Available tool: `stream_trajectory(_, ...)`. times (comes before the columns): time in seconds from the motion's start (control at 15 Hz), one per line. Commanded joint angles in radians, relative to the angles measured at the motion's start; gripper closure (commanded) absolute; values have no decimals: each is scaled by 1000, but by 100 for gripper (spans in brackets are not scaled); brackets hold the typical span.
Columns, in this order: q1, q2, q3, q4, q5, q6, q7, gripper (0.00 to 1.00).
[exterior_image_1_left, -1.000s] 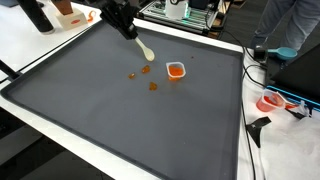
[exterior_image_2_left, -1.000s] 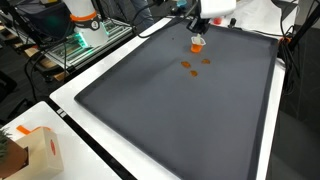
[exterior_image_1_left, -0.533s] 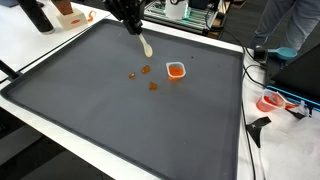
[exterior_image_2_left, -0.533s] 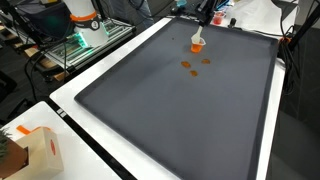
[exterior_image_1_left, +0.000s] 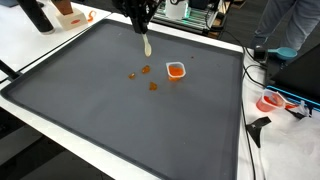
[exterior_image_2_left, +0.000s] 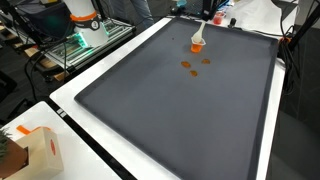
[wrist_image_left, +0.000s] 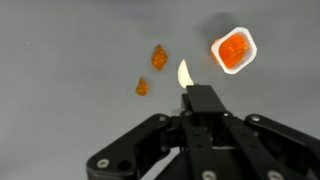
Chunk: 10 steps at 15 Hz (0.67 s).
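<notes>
We see the pale spoon (wrist_image_left: 184, 74) held up off the dark mat (exterior_image_1_left: 120, 130), its bowl end pointing down and away from the gripper (wrist_image_left: 197, 95), above the mat's far part. The fingers (wrist_image_left: 205, 100) are closed tight on its handle, with no gap showing between them in the wrist view. Just right of the spoon's tip lies a small white cup (wrist_image_left: 234, 49) filled with something orange. To its left, two orange pieces (wrist_image_left: 159, 57) rest on the mat, apart from each other. In an exterior view three such pieces sit left of the cup (exterior_image_1_left: 176, 70). The mat covers a white table (exterior_image_1_left: 50, 122).
</notes>
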Motion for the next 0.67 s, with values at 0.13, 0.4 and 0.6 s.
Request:
stream_trajectory(0.13, 42, -14, 12, -10, -118, 10, 43, 97)
stream_trajectory(0.4, 32, -3, 26, 3, -85, -2, 24, 88)
stream_trajectory(0.6, 32, -3, 26, 3, -85, -2, 24, 88)
